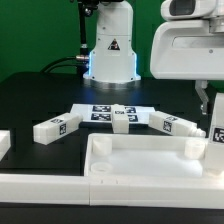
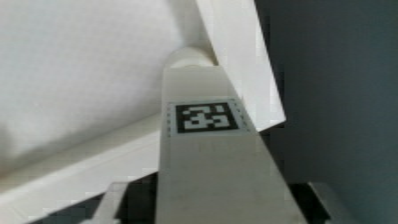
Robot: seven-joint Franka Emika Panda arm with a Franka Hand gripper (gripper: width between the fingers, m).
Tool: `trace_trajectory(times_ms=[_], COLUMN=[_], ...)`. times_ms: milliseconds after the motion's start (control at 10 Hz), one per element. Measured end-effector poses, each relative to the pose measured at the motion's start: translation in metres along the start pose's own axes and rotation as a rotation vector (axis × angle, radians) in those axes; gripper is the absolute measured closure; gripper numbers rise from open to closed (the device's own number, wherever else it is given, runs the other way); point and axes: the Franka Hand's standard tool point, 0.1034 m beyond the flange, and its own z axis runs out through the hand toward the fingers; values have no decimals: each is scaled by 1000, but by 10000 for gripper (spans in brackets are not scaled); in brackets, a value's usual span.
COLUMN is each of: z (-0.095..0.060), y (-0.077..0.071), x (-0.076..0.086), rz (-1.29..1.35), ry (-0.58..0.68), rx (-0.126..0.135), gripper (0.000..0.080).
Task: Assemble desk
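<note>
The desk panel [image 1: 150, 160], a large white flat piece with a raised rim, lies at the front of the table. My gripper [image 1: 210, 112] comes down at the exterior view's right and is shut on a white square-section leg [image 1: 217, 135], held upright at the panel's near right corner. In the wrist view the leg [image 2: 217, 150] runs from between my fingers [image 2: 128, 203] to the panel's corner [image 2: 214, 40], and its tip touches the rim there. A black-and-white tag shows on the leg's face. Three more legs [image 1: 55, 127] [image 1: 121, 119] [image 1: 170, 125] lie loose behind the panel.
The marker board [image 1: 100, 110] lies behind the loose legs. The white robot pedestal [image 1: 110, 55] with a triangle sticker stands at the back. A white block [image 1: 3, 143] sits at the exterior view's left edge.
</note>
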Motion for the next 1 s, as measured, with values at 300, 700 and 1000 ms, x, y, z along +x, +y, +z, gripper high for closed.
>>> trace_trajectory(times_ms=[300, 700, 1000], z=[1, 1, 0], y=[4, 3, 4], x=[0, -4, -11], rz=[464, 891, 606], ry=[-4, -56, -85], rx=[2, 8, -29], gripper=[505, 504, 260])
